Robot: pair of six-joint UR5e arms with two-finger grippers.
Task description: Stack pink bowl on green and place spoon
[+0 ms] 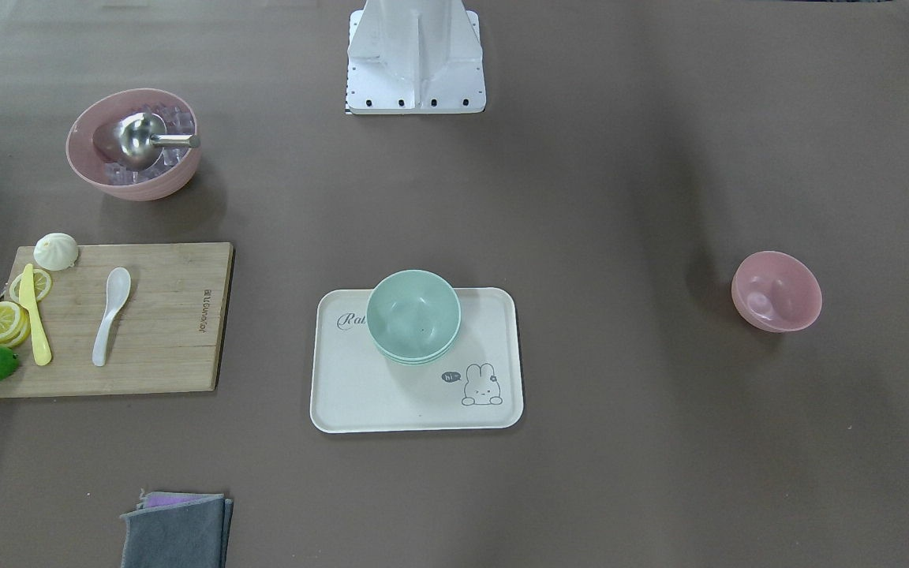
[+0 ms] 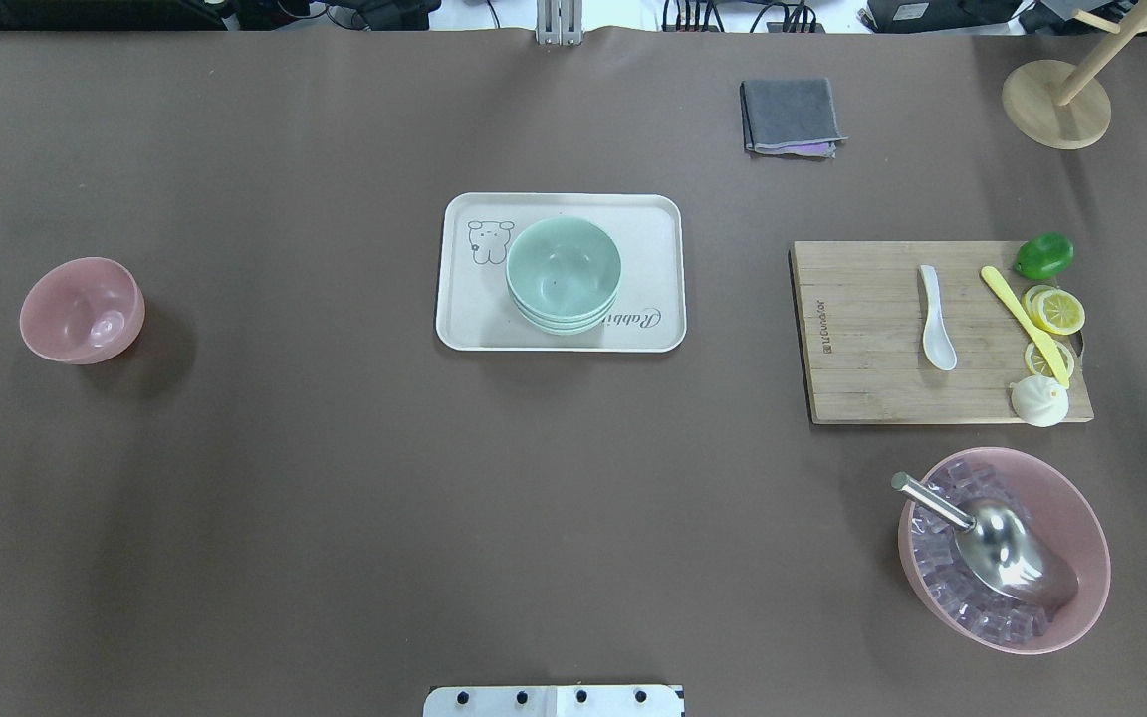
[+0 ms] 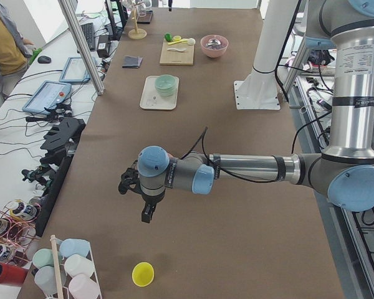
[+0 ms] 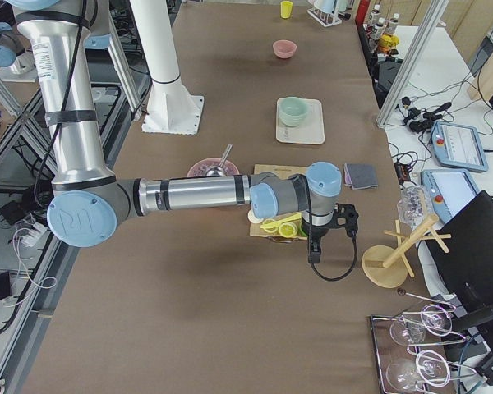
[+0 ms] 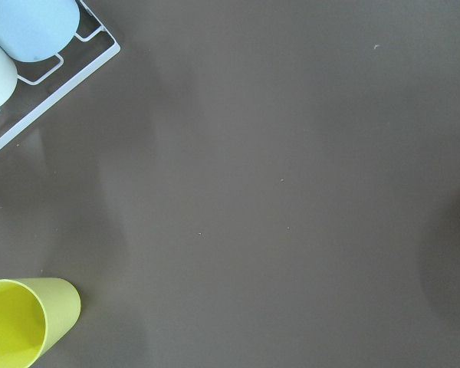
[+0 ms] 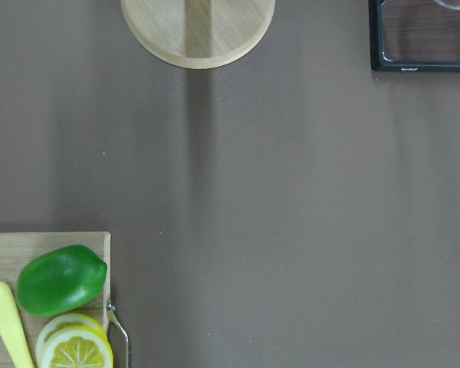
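A small empty pink bowl (image 1: 776, 290) stands alone on the brown table, also in the overhead view (image 2: 82, 309). A stack of green bowls (image 1: 413, 315) sits on a cream tray (image 1: 360, 394), also in the overhead view (image 2: 563, 274). A white spoon (image 1: 111, 314) lies on a wooden cutting board (image 1: 162, 331). My left gripper (image 3: 147, 213) hangs over the table's left end, past the pink bowl. My right gripper (image 4: 314, 251) hangs past the cutting board. Both show only in the side views, so I cannot tell whether they are open or shut.
A large pink bowl of ice cubes with a metal scoop (image 2: 1004, 548) stands near the board. A yellow knife, lemon slices (image 2: 1059, 311), a lime and a bun lie on the board. A grey cloth (image 2: 791, 117), a wooden stand (image 2: 1055, 104), a yellow cup (image 5: 23, 322) and a cup rack are around.
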